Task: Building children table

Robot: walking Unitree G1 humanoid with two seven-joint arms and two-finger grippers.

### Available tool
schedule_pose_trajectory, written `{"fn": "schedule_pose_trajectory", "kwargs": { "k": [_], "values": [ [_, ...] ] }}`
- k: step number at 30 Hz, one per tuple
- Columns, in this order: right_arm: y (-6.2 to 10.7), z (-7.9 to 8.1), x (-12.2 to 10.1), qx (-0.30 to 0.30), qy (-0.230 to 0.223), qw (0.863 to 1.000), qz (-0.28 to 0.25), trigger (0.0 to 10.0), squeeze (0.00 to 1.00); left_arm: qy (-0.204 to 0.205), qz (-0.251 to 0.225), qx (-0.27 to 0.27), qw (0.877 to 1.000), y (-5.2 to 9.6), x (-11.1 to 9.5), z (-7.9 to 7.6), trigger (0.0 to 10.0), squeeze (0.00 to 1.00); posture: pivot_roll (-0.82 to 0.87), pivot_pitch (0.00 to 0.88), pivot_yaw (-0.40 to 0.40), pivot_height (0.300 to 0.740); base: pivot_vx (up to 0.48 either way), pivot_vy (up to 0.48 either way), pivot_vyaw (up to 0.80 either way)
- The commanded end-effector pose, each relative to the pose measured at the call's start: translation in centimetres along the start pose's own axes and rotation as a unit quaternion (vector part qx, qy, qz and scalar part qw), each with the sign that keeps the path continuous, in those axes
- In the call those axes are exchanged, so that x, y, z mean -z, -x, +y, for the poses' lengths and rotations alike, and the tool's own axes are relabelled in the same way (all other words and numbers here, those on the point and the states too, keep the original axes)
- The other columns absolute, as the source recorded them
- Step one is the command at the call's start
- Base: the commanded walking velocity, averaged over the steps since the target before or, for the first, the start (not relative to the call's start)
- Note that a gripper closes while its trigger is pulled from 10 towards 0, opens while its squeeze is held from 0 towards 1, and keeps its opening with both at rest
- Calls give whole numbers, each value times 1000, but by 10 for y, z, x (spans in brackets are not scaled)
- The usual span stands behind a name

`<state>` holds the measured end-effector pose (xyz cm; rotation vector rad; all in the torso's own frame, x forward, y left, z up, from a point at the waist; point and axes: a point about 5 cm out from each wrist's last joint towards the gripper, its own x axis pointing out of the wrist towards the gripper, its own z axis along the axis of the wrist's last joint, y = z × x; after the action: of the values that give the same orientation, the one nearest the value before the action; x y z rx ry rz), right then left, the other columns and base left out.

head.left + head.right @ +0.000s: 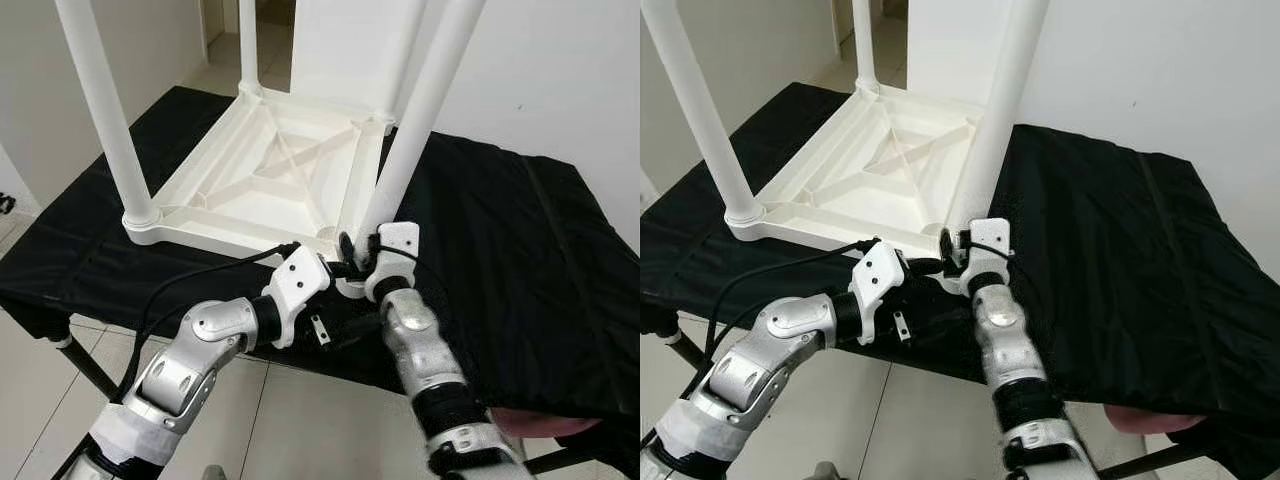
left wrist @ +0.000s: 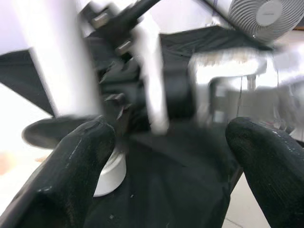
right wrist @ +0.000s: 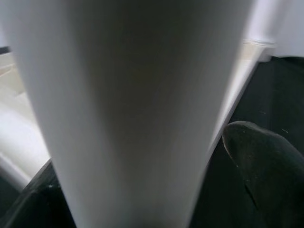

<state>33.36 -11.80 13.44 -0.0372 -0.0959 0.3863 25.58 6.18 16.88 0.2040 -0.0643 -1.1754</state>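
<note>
A white plastic children's table (image 1: pixel 270 170) lies upside down on a black cloth (image 1: pixel 500 220), with its legs pointing up. The near right leg (image 1: pixel 420 110) rises at a slight tilt from the table's near right corner. My right gripper (image 1: pixel 362 262) is open around this leg low down, and in the right wrist view the leg (image 3: pixel 137 109) sits against one black finger (image 3: pixel 266 166). My left gripper (image 1: pixel 335 268) is open beside the same corner, its fingers (image 2: pixel 71 161) spread wide before the leg's round base (image 2: pixel 111 175). The grippers hide the joint.
The near left leg (image 1: pixel 105 110) and a far leg (image 1: pixel 248 45) stand upright in their corners. The cloth-covered bench ends just below my arms, with tiled floor (image 1: pixel 40 400) beneath. A wall is close behind on the right. A fan (image 2: pixel 266 16) stands beyond.
</note>
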Motion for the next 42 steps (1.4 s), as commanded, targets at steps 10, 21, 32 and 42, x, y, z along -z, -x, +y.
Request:
{"fn": "schedule_pose_trajectory", "kwargs": {
  "k": [10, 21, 32, 42],
  "values": [
    [-6, -16, 9, -134, 24, 990, 45, 10000, 0, 2, 6, 9, 1000, 0, 1, -1, 10000, 0, -5, 0, -74, 740, 0, 0, 0],
    [-26, 13, 10, -203, 27, 978, 50, 0, 0, -1, 6, 5, 1000, 2, 0, 0, 10000, 0, 12, 0, -75, 740, 0, 0, 0],
    [-21, 12, 14, -212, 21, 976, 46, 0, 0, 2, 5, 2, 1000, 3, -2, 0, 10000, 0, 5, 0, -71, 740, 0, 0, 0],
    [-14, 1, 17, -101, 10, 994, 31, 0, 0, 5, 9, 12, 1000, 4, 0, -3, 10000, 0, -8, 0, -59, 740, 0, 0, 0]
  ]
}}
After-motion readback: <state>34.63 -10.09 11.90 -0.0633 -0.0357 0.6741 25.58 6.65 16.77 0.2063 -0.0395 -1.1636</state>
